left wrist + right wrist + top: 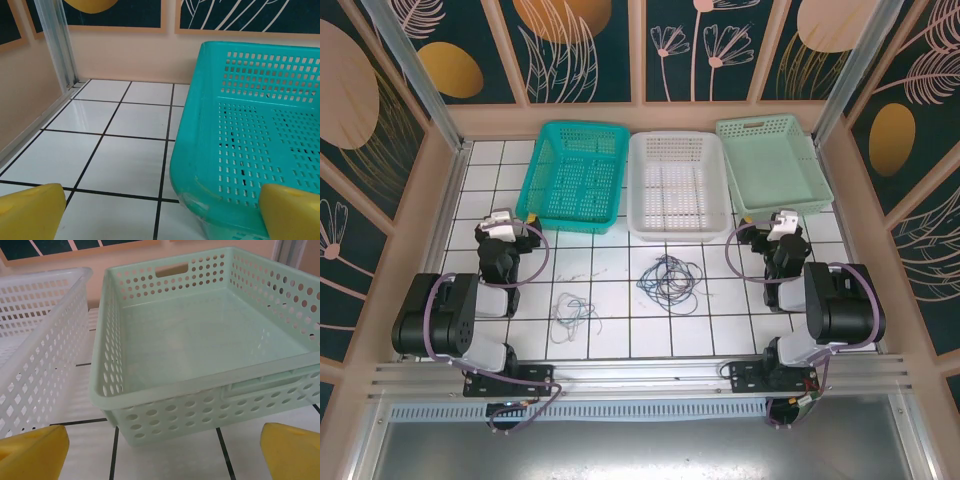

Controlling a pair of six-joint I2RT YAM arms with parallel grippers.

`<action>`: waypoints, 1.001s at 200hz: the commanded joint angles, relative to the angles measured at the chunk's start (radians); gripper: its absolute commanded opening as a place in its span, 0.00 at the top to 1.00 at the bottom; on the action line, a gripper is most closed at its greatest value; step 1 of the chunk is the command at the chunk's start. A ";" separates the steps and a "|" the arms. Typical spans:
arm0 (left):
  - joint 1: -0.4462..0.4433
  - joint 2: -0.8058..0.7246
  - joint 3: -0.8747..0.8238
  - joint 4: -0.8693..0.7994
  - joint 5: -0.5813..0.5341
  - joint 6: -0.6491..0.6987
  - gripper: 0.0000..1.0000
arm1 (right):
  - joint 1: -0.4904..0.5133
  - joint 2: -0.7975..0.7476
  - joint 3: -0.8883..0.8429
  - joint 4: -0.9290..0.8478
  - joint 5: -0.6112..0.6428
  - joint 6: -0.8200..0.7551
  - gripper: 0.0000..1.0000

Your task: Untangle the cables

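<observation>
The cables lie on the white tiled table between the two arms. A dark navy and blue tangle (668, 277) sits at centre. A smaller pale grey bundle (573, 312) lies to its left, nearer the left arm. My left gripper (510, 222) hovers at the left, facing the teal basket, well back from the cables. Its yellow fingers (30, 212) stand wide apart around bare tile, so it is open (162, 215). My right gripper (782, 220) faces the mint basket and is also open (165, 452), with nothing between its fingers (292, 450).
Three baskets line the back of the table: teal (532, 180), white (632, 185) and mint green (820, 175). The teal wall (200, 150) is close before the left gripper. The mint wall (175, 410) and white basket (40, 360) are close before the right. Peach walls enclose the table.
</observation>
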 commanded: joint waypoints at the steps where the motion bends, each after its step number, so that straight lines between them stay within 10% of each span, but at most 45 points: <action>1: 0.004 0.012 0.015 0.037 -0.004 -0.006 0.01 | -0.003 0.011 0.018 0.050 -0.008 0.009 0.01; 200: 0.005 -0.041 0.041 -0.042 -0.054 -0.026 0.01 | -0.009 -0.026 0.040 -0.008 0.024 0.031 0.02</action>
